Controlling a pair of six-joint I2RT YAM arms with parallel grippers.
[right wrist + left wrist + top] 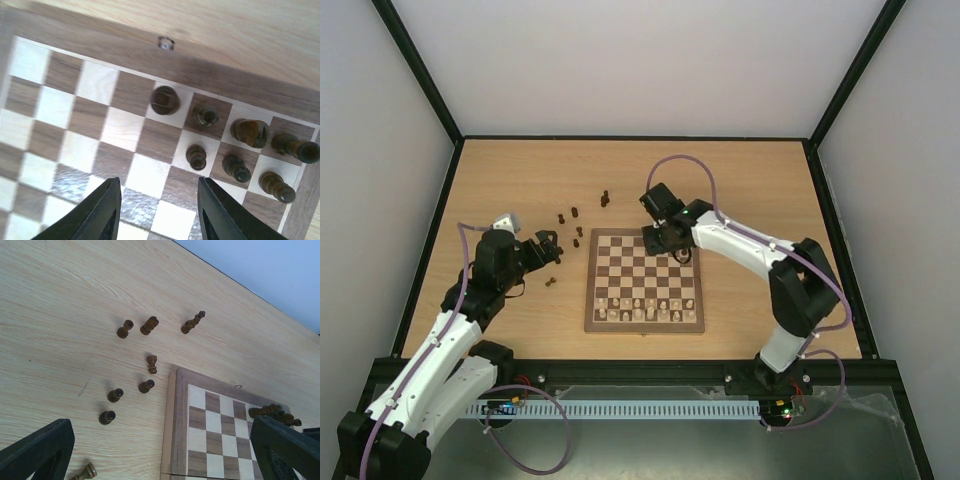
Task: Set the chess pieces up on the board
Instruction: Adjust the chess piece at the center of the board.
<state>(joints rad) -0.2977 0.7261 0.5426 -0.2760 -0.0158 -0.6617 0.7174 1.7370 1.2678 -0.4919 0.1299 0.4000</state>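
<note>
The board (590, 300) lies between my arms, with pale pieces lined along its near rows. Several dark chess pieces (196, 156) stand on its far right corner squares, a round-topped one (165, 100) leftmost of them. My right gripper (159, 212) hovers open just above those squares with nothing between its fingers; from above it (665, 240) sits over that corner. More dark chess pieces (146, 386) are scattered on the table left of the board (180, 420). My left gripper (160, 460) hangs wide open above the table by the board's left edge, holding nothing.
Loose dark pieces (574, 212) spread from the board's far left corner toward the left gripper (548, 250), some lying on their sides (192, 322). A small metal clasp (164, 43) sits on the board's far border. Black frame rails edge the table.
</note>
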